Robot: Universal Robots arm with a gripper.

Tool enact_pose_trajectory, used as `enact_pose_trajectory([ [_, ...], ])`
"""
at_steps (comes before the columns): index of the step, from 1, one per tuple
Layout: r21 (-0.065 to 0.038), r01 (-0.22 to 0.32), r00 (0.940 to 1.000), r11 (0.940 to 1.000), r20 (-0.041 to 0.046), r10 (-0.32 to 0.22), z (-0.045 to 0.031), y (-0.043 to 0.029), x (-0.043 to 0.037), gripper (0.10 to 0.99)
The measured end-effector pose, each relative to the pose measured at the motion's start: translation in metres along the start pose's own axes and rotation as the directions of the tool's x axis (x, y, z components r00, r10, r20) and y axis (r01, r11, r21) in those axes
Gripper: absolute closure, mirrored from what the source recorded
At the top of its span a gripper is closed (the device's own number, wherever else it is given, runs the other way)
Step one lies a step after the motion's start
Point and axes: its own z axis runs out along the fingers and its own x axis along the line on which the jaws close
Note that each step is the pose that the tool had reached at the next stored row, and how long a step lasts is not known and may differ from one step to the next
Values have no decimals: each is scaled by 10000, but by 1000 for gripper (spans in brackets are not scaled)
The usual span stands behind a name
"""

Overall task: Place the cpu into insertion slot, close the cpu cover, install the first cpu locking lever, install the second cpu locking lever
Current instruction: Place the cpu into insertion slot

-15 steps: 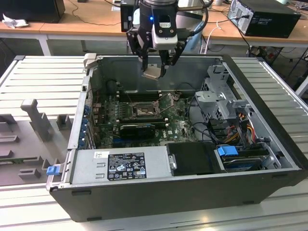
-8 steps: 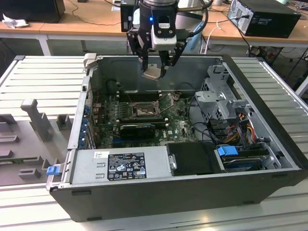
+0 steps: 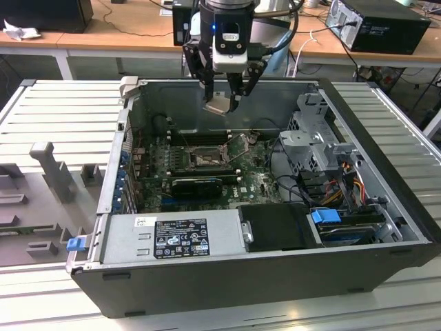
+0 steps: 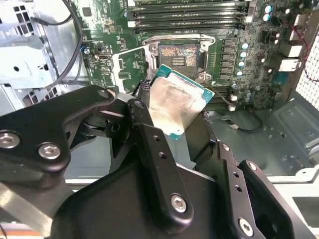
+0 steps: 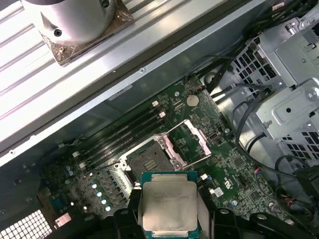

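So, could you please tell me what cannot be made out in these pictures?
- The cpu underside: faces away in both wrist views.
- One cpu corner: behind the gripper in the second wrist view.
- The insertion slot pins: too small in the exterior view.

the arm [image 3: 227, 14] comes straight down with its wrist upright. the gripper [image 3: 222, 96] hangs above the socket [image 3: 204, 159], well apart from it. its two black fingers [image 4: 147, 134] are closed on opposite edges of a tilted chip [image 4: 179, 99].
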Motion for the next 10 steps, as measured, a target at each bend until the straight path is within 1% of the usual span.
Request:
enact_pose_trajectory([
  [3, -6, -324, 9995, 9995, 29, 324, 1, 0, 0, 557],
  [10, -17, -775, 9970, 9970, 69, 775, 1, 0, 0, 557],
])
